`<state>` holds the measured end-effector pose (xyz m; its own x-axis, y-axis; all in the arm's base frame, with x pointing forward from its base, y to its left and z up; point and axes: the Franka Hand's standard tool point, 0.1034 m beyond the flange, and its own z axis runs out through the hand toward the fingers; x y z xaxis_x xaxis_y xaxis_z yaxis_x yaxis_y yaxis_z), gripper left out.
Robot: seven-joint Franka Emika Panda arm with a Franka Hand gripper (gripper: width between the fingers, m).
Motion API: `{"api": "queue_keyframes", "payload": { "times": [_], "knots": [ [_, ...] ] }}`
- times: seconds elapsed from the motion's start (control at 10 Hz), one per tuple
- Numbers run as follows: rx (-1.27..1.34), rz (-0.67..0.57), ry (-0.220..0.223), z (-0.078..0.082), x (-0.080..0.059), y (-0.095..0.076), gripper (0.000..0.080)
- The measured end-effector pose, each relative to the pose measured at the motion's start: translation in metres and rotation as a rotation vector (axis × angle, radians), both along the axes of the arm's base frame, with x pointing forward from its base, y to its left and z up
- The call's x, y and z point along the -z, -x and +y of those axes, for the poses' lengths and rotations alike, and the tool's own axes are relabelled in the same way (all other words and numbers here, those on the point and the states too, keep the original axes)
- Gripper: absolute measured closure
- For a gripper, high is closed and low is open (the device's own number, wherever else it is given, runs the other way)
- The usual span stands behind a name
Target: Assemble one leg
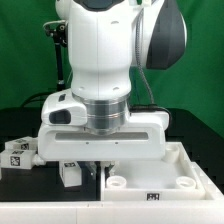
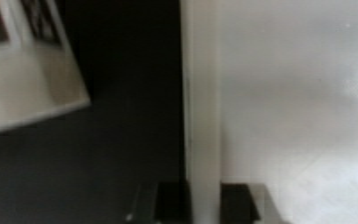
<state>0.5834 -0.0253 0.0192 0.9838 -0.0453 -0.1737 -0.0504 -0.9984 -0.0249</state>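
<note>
The leg lies at the lower left of the exterior view's frame, a small white block with black-and-white tags, resting on the black table. We note a second leg just to its right, near the bottom centre and below the arm. Neither is held. The arm fills the middle of the frame, and its wide white hand housing hangs low over the left edge of the white panel, whose round holes show at the lower right. In the wrist view, the gripper straddles the panel's bright edge, with dark fingers on either side of it. The jaws stand slightly apart, but we cannot tell whether they press on that edge. A blurred white tagged piece sits tilted across the dark gap from the panel.
</note>
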Motion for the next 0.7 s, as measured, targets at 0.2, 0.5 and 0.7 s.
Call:
{"api": "queue_keyframes", "payload": {
  "times": [0.2,0.5,0.7],
  "knots": [
    [0.002,0.003,0.0,0.0,0.0,0.001,0.0744],
    [0.002,0.003,0.001,0.0,0.001,0.001,0.0744],
    [0.013,-0.002,0.008,0.003,0.004,-0.009,0.0744]
  ]
}}
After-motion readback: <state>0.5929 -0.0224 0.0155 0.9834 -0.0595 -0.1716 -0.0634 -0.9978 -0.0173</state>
